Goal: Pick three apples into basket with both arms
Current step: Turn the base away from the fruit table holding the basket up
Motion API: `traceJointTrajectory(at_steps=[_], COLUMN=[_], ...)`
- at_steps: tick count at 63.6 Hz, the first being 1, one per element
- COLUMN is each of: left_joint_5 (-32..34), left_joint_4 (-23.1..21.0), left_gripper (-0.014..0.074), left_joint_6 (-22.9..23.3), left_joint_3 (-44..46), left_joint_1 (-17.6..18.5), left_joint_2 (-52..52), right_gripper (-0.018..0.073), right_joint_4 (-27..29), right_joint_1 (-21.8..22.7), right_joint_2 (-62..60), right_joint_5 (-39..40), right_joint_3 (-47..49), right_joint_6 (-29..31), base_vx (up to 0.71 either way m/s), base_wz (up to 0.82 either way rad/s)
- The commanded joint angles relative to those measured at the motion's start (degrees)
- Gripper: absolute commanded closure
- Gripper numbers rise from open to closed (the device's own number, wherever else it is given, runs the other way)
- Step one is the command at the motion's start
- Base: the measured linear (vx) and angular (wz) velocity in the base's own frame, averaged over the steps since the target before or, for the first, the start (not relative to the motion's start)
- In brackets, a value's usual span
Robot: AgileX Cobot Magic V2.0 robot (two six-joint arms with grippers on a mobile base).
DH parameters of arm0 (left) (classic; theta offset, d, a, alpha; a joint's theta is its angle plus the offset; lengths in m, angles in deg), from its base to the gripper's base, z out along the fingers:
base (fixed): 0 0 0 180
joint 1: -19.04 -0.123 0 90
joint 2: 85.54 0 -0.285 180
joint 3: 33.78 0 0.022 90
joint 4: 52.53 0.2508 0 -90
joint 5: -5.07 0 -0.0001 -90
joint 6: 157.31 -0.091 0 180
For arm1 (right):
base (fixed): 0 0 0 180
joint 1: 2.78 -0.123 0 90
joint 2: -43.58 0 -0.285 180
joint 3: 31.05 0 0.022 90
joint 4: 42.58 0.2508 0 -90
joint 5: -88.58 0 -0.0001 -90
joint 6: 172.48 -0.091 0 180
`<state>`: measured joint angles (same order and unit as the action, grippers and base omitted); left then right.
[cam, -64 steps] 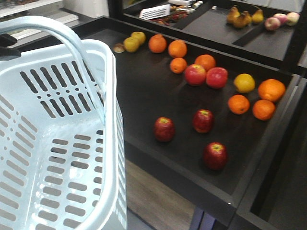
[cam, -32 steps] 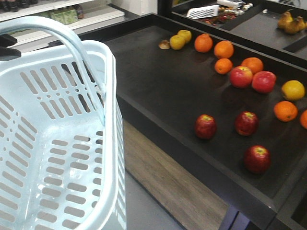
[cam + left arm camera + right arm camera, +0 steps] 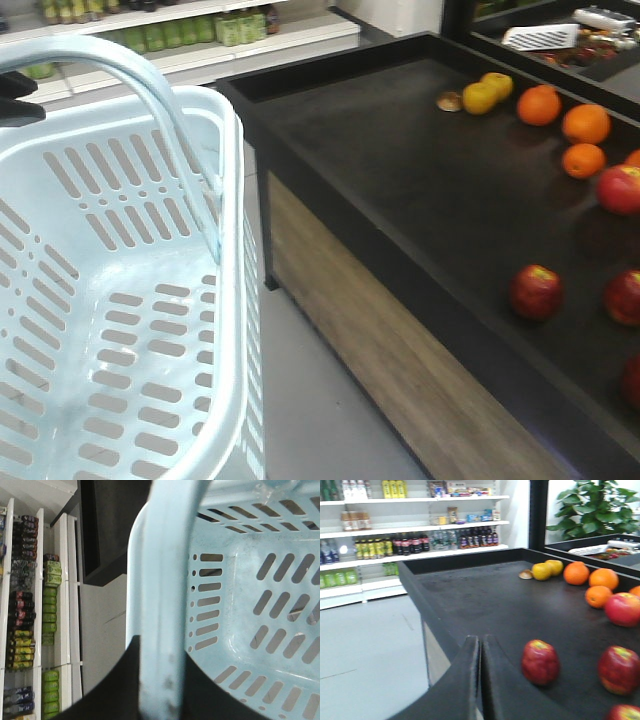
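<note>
The pale blue basket (image 3: 120, 300) fills the left of the front view and hangs empty by its hoop handle (image 3: 165, 580). My left gripper (image 3: 160, 680) is shut on that handle. Three dark red apples lie on the black display table (image 3: 400, 170): one (image 3: 540, 662) just right of my right gripper (image 3: 480, 638), a second (image 3: 619, 669) farther right, a third (image 3: 622, 712) cut off by the bottom edge. The front view shows the first (image 3: 537, 291) and second apple (image 3: 625, 297) at its right edge. My right gripper is shut and empty, over the table's near rim.
A brighter red apple (image 3: 622, 609), oranges (image 3: 576, 573) and yellow fruit (image 3: 541, 571) lie farther back on the table. Shelves of bottles (image 3: 410, 545) line the far wall across grey floor (image 3: 365, 650). The table's wooden side panel (image 3: 400, 360) stands right of the basket.
The whole view has swung left: the table and fruit slid to the right of the front view, and the shelves and floor came into sight. The basket keeps its place in the frame.
</note>
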<state>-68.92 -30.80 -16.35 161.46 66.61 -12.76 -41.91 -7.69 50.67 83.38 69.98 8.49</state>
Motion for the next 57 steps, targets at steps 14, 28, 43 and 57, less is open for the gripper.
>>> traceJointTrajectory(at_steps=[14,28,43,57], left_joint_5=[2.44,2.44,2.44,2.44], left_joint_4=[1.55,1.55,1.55,1.55], left_gripper=[0.0603,0.0603,0.0603,0.0603], left_joint_6=[0.34,0.34,0.34,0.34], left_joint_3=[1.63,1.63,1.63,1.63], left_joint_1=[0.26,0.26,0.26,0.26], left_joint_2=[-1.08,-1.08,-1.08,-1.08], right_gripper=[0.0568,0.0568,0.0568,0.0568], right_joint_4=[-0.14,-0.14,-0.14,-0.14], right_joint_1=[0.26,0.26,0.26,0.26], right_joint_2=[0.55,0.55,0.55,0.55], right_joint_5=[4.43,4.43,4.43,4.43], right_joint_3=[-0.56,-0.56,-0.56,-0.56], right_joint_6=[0.39,0.39,0.39,0.39], base_vx=[0.09,0.11,0.12,0.11], base_wz=[0.42,0.45,0.47,0.43])
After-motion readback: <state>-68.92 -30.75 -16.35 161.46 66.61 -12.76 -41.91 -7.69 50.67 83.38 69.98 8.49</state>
